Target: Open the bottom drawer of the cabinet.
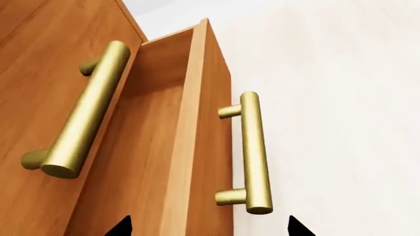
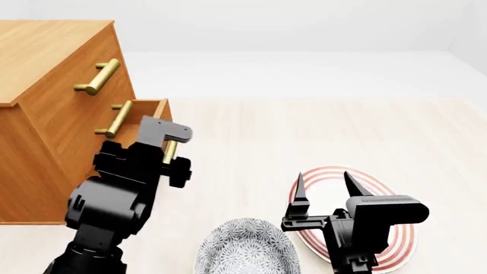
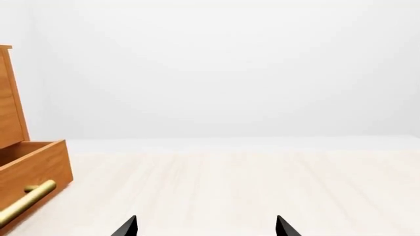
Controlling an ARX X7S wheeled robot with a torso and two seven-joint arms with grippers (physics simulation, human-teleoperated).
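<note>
Left hand [image 1: 206, 228] sits just in front of the bottom drawer [image 2: 145, 114], its two dark fingertips spread wide with the drawer's front edge and gold bar handle [image 1: 256, 155] between them in the left wrist view, touching nothing that can be seen. From the head view the left arm's dark bulk covers most of the drawer front, so only the top of that handle and the drawer's open inner wall show. That drawer stands pulled out from the cabinet [image 2: 53, 103], which fills the left of the head view; the middle drawer's handle [image 2: 116, 120] and the top drawer's handle [image 2: 99, 77] lie above it, both drawers flush with the cabinet face. Further right, on the pale wood-grain floor [image 2: 320, 131], a grey patterned bowl [image 2: 247, 251] rests near the bottom edge of the head view, and just beside it lies a white plate with red rings [image 2: 388, 194]. Over that plate hangs the right hand [image 2: 323, 191], its pointed fingers apart and empty. Its wrist view looks across bare floor to a plain white wall [image 3: 229, 73], with the pulled-out drawer at the edge.
</note>
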